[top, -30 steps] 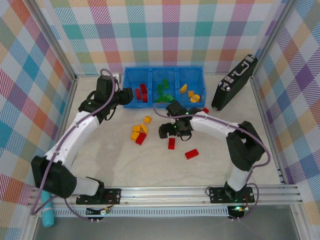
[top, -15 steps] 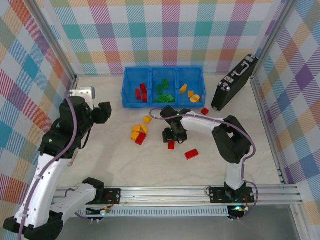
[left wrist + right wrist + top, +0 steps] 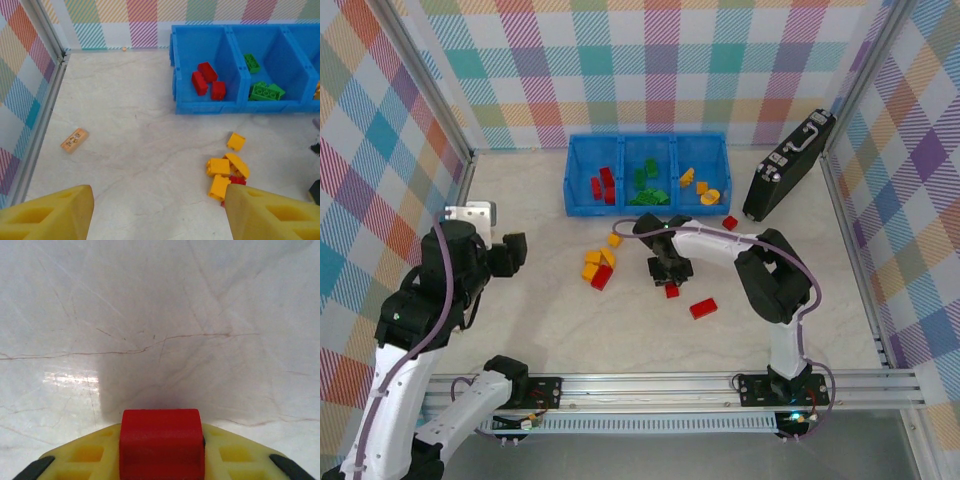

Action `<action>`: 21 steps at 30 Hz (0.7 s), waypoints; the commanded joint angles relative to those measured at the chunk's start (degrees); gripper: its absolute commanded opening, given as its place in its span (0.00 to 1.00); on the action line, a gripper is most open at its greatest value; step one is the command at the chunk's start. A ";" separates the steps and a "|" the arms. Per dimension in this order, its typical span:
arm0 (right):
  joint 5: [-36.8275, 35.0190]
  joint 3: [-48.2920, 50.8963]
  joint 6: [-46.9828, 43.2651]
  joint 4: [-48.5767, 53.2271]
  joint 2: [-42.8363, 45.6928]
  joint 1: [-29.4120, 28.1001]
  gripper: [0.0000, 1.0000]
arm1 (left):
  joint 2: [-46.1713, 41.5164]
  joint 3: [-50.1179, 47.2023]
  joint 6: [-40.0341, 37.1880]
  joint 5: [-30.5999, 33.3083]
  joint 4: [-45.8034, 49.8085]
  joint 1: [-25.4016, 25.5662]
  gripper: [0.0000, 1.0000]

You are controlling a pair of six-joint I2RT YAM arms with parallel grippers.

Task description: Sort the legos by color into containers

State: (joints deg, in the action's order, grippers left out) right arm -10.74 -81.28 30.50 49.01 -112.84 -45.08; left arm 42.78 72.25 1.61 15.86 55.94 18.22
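Pale marbled tabletop (image 3: 570, 330) inside plaid walls. Blue tray (image 3: 568, 185) stands at 12 o'clock against the back wall, black briefcase (image 3: 788, 165) leans at 2 o'clock.

Change 1: left gripper (image 3: 512, 253) was at the tray's red compartment (image 3: 197, 45) a second ago and has swung back to 9 o'clock. Its fingers (image 3: 55, 212) stand apart with nothing between them. Judged: a red delivery is finished and this arm is free.

Change 2: right gripper (image 3: 669, 270), near table centre, was spread above a red brick (image 3: 161, 440) a second ago. It has since come down, and its yellow fingers (image 3: 105, 445) now press both flanks of that brick. The brick sits low at the table, lift not evident. Judged: next pick begun, bound for the red compartment at 11 o'clock from this gripper.

Held item: small, glossy, solid red, rounded upper edge, seated squarely between the pads.

Legos loose, placed from the right gripper:
- Yellow-orange cluster (image 3: 593, 262) with one red piece (image 3: 602, 278), 9 o'clock.
- Single orange piece (image 3: 615, 239), 10 o'clock.
- Red block (image 3: 703, 308), 4 o'clock.
- Red cube (image 3: 730, 222), 2 o'clock, near the briefcase.

Legos sorted: reds left, greens (image 3: 648, 182) middle, yellows (image 3: 700, 185) right.

Not for sorting: tan dotted block (image 3: 74, 140) by the left wall.
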 commanded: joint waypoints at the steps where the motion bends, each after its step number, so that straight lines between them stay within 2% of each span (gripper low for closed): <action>1: -6.27 -9.43 -5.73 5.43 1.22 -0.40 0.32 | -1.36 -0.57 -2.96 1.69 1.97 -0.37 0.70; 7: -10.44 -28.34 -19.84 2.66 -3.80 -0.27 0.32 | -4.40 -3.04 -4.84 3.23 1.63 -0.38 0.72; 15: -10.57 -60.37 -33.93 0.79 -21.68 -0.25 0.32 | -5.01 -2.48 -6.97 4.53 3.37 -0.38 0.72; 18: -11.72 -65.97 -39.36 -3.33 -27.16 -0.04 0.32 | -5.65 -2.60 -7.13 4.05 4.12 -0.38 0.72; 21: -11.93 -65.14 -43.34 -10.69 -29.47 0.45 0.32 | -5.76 -2.90 -7.41 3.93 4.97 -0.38 0.73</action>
State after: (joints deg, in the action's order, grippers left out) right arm -21.34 -145.23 -5.30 44.80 -140.31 -45.01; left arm 37.78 69.23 -4.45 19.18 58.94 18.22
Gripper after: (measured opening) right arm 0.332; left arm 0.724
